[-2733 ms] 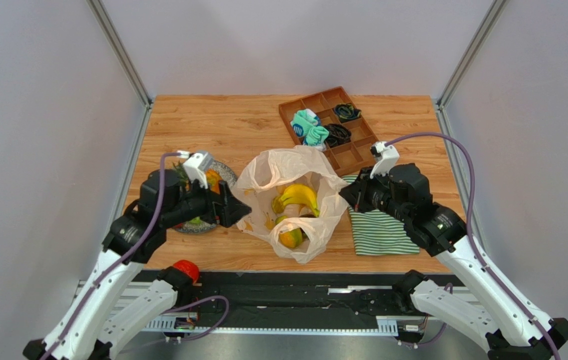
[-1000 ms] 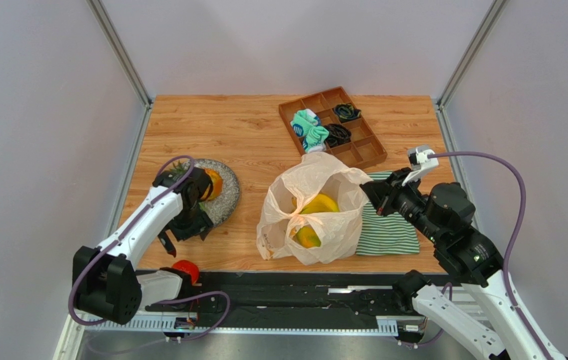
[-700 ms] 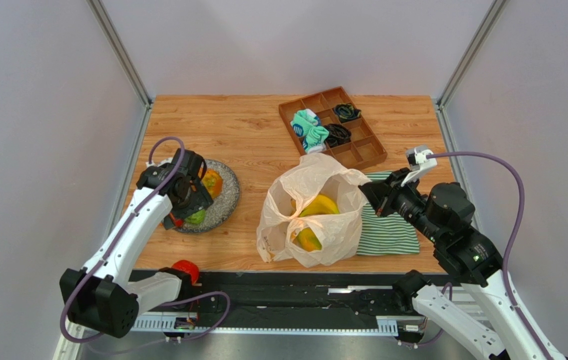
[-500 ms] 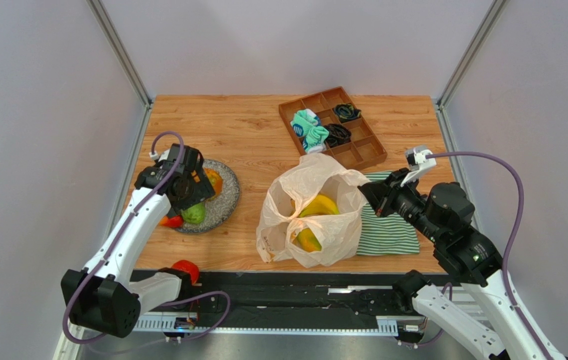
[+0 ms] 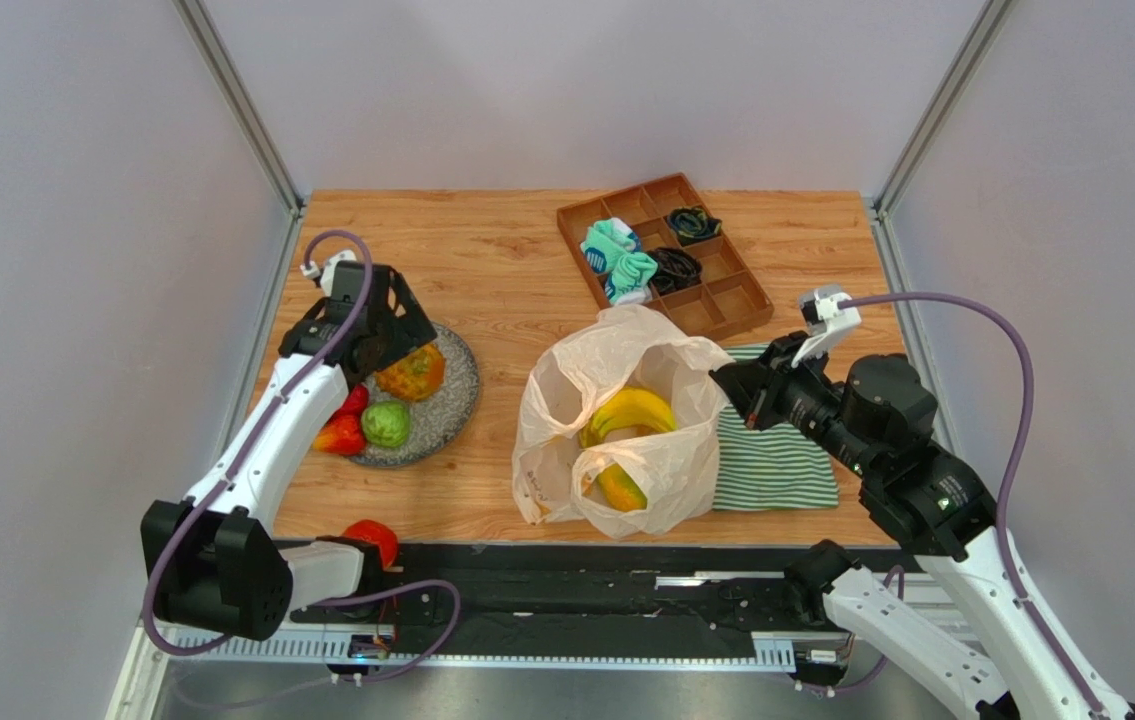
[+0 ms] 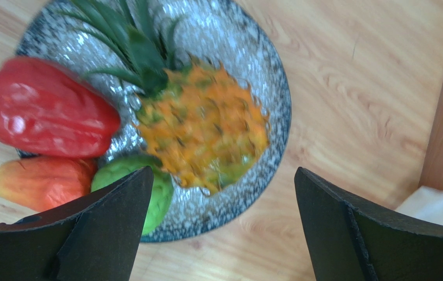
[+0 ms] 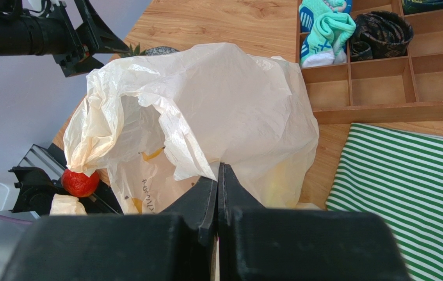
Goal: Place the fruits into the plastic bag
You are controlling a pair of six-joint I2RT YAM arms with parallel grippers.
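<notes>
The plastic bag (image 5: 606, 393) (image 7: 218, 111) stands open at mid-table. My right gripper (image 5: 719, 387) (image 7: 219, 167) is shut on the bag's right rim and holds it up. Inside lie a yellow banana (image 5: 630, 413) and a yellow-orange fruit (image 5: 618, 488). On the speckled plate (image 5: 452, 402) (image 6: 276, 117) sit the orange pineapple (image 5: 411, 371) (image 6: 206, 137), a green fruit (image 5: 387, 425) (image 6: 147, 187) and two red fruits (image 5: 345, 435) (image 6: 48, 111). My left gripper (image 5: 385, 333) (image 6: 223, 175) hovers open above the plate, its jaws wide on either side of the pineapple's lower end and touching nothing.
A wooden compartment tray (image 5: 716, 300) (image 7: 382, 88) with teal and black cloth bundles stands at the back right. A green-and-white striped cloth (image 5: 776, 458) (image 7: 405, 175) lies under my right arm. One red fruit (image 5: 372, 537) (image 7: 80, 182) rests on the near rail at the left.
My left arm drew back from the bag's mouth and swung over the plate, ending above the pineapple. The right gripper pulled the bag rightwards and kept its hold.
</notes>
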